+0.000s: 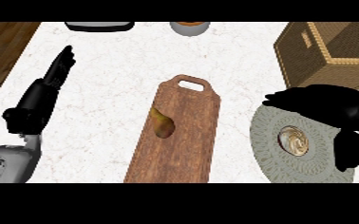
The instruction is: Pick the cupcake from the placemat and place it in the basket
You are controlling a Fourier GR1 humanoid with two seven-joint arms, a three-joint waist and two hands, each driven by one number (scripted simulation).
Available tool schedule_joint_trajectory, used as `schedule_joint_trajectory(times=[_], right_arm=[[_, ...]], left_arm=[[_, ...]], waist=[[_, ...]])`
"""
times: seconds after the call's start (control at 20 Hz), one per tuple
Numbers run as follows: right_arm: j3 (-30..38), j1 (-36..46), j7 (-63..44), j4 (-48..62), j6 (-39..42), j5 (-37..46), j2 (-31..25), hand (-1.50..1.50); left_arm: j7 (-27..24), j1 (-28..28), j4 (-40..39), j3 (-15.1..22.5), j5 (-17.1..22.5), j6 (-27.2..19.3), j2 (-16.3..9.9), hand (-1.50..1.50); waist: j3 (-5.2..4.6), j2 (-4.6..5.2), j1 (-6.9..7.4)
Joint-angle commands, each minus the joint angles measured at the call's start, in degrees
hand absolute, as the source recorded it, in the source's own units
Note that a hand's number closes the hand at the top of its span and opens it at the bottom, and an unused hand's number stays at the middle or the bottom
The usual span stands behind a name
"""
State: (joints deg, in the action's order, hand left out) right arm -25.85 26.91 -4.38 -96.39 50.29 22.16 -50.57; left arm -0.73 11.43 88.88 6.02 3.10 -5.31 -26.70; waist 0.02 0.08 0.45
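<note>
The cupcake [294, 140] is seen on the round grey placemat [270, 156] at the lower right of the frame, with the right hand [326, 105] spread above it, fingers unclenched and nothing grasped. The left hand [43, 95] is held released at the left edge. For a clean pick, the fingers should be lowered around the cupcake's sides before it is carried to the basket [308, 52] at the upper right.

I saw the marble counter [112, 99] carrying a board [182, 137], a placemat [270, 161], a basket [308, 52], a bowl [189, 27] and a dark tray [99, 26].
</note>
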Motion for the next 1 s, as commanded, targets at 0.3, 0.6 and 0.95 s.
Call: schedule_joint_trajectory(times=[0.3,0.6,0.95], right_arm=[[-2.9,-6.2,11.0,9.2,-8.3,17.0,3.0,-1.50],[-1.6,-9.2,15.4,9.9,-11.1,23.4,4.6,-1.50],[1.8,-6.5,18.2,15.7,-11.9,28.2,11.1,-1.50]], left_arm=[[0.9,-2.1,2.4,-1.6,-3.1,1.2,2.3,0.00],[-1.0,1.3,-3.0,-4.6,-3.6,4.0,3.8,0.00],[1.8,-2.5,3.2,-4.0,-6.3,4.1,6.5,0.00]], waist=[[0.01,-0.06,-0.10],[-0.02,-0.06,-0.62],[-0.02,-0.11,-0.27]])
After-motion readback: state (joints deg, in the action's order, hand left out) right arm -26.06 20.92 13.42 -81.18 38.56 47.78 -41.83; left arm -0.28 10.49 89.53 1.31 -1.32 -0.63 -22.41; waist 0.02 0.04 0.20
